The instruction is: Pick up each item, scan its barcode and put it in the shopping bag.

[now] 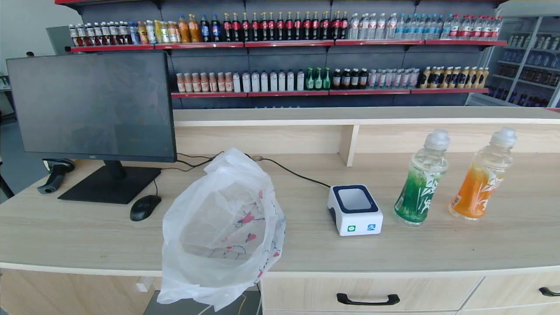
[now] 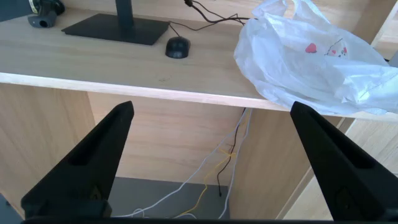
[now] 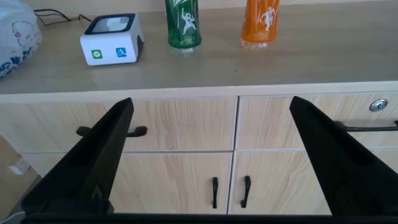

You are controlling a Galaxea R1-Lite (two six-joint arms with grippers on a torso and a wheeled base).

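Note:
Two drink bottles stand upright on the wooden counter (image 1: 437, 249) at the right: a green-labelled bottle (image 1: 421, 179) (image 3: 183, 23) and, right of it, an orange bottle (image 1: 481, 175) (image 3: 260, 22). Left of them sits a small white barcode scanner (image 1: 354, 209) (image 3: 112, 40) with a dark-framed window on top. A white plastic shopping bag (image 1: 225, 227) (image 2: 314, 56) stands open at the counter's front edge, hanging partly over it. My left gripper (image 2: 211, 155) is open, at about counter height in front of the bag. Also open, my right gripper (image 3: 211, 155) is held level at about counter height, in front of the counter.
A dark monitor (image 1: 92, 105) on its stand, a black mouse (image 1: 145, 207) (image 2: 177, 46) and a handheld scanner (image 1: 54, 174) occupy the counter's left. A cable (image 1: 297, 175) runs behind the bag. A raised back ledge (image 1: 363, 116) borders the counter. Drawers (image 1: 367, 293) and loose wires (image 2: 217, 168) lie beneath.

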